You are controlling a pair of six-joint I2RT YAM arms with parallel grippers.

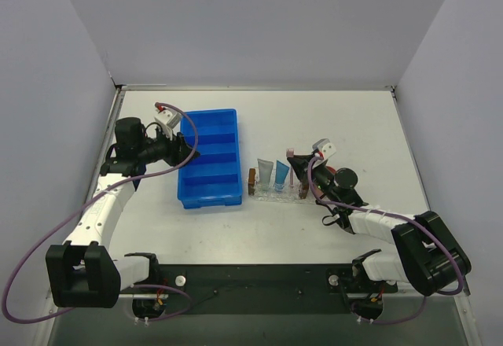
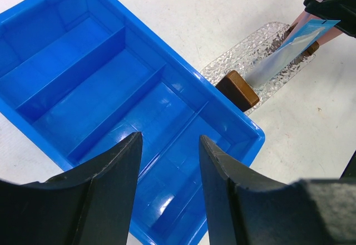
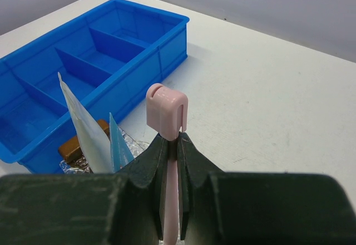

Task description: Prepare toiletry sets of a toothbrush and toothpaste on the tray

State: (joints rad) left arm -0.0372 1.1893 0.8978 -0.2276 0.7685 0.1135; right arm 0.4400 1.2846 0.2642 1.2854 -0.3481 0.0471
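The clear glittery tray (image 1: 277,195) with a brown block (image 1: 252,181) at its end lies just right of the blue bin. Two toothpaste tubes rest on it, a pale grey one (image 1: 265,173) and a brighter blue one (image 1: 281,175). My right gripper (image 1: 298,173) is shut on the pink toothbrush (image 1: 290,158), held over the tray's right part beside the blue tube. In the right wrist view the toothbrush (image 3: 167,110) sticks out past the gripper (image 3: 173,140), with the tubes (image 3: 89,131) at left. My left gripper (image 2: 169,145) hangs open over the bin with nothing in it.
The blue compartmented bin (image 1: 208,157) sits left of the tray, and its compartments (image 2: 105,89) hold nothing. White table surface (image 1: 346,126) stretches behind and right of the tray. Grey walls close off the left, back and right.
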